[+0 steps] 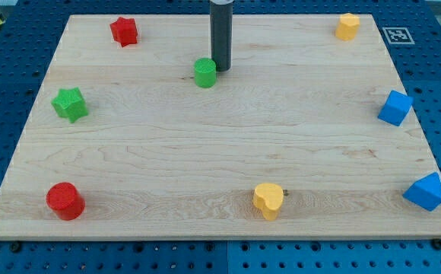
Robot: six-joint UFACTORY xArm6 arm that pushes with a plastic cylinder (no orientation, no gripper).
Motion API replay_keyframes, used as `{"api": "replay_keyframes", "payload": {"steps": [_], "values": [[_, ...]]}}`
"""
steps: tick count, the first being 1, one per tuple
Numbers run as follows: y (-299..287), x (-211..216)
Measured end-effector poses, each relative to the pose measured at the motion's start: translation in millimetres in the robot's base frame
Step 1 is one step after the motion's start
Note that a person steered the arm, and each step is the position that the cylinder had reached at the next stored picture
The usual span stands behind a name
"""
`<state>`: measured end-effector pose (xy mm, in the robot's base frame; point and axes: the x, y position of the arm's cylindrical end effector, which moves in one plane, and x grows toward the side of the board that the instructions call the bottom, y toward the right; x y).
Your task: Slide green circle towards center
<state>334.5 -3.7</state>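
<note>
The green circle (pixel 204 72) is a short green cylinder on the wooden board (pixel 220 152), above the board's middle and a little to the view's left of it. My tip (pixel 220 70) stands on the board right beside the green circle, on its right side, touching or nearly touching it. The dark rod rises straight up out of the view's top edge.
A red star (pixel 124 31) lies at the top left, a green star (pixel 70 103) at the left, a red circle (pixel 65 201) at the bottom left. A yellow heart (pixel 268 200) sits near the bottom edge. A yellow block (pixel 347 27) lies top right, two blue blocks (pixel 394 107) (pixel 425 191) at the right.
</note>
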Motion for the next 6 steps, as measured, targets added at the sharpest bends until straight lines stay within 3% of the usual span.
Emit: {"api": "replay_keyframes", "payload": {"steps": [3,5,6], "values": [[0,20],[-12,-21],[-28,9]]}}
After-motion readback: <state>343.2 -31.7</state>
